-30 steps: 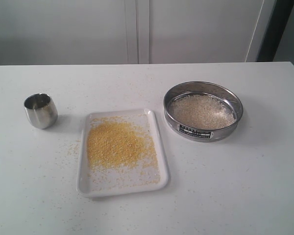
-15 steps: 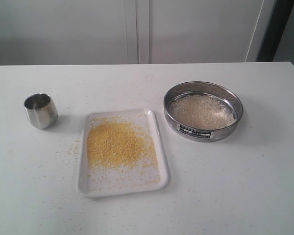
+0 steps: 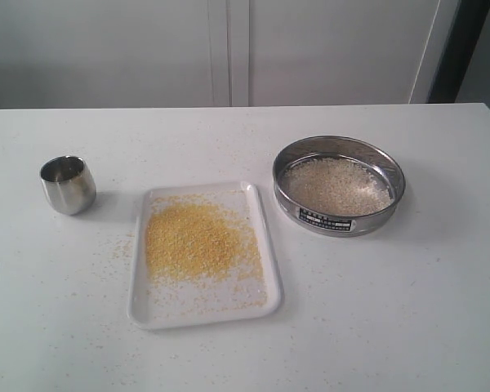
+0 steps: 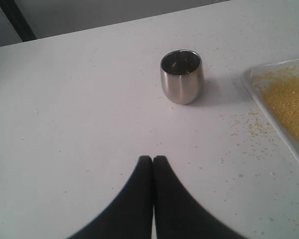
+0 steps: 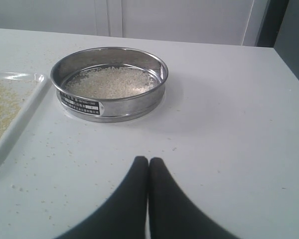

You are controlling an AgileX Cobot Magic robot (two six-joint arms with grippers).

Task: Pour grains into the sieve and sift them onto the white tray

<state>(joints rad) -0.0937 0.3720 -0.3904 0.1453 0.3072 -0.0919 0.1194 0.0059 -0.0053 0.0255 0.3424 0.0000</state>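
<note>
spillage is the risk i see: yellow grains (image 3: 198,241) lie heaped on the white tray (image 3: 204,320) at centre, with some strewn past its left rim, and a nudge would scatter more. pale grains (image 3: 335,186) sit in the sieve (image 3: 325,219), just right of the tray. left gripper (image 4: 153,159) and right gripper (image 5: 148,160) are both clenched and empty. whether the steel cup (image 3: 68,185) at far left holds anything is hard to tell.

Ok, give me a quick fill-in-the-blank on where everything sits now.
1. The yellow grains lie on the white ____.
2. The whitish grains lie in the ____.
3. The steel cup stands ____ on the table.
4. The left gripper and right gripper are both ____.
Missing words: tray; sieve; upright; shut.
</note>
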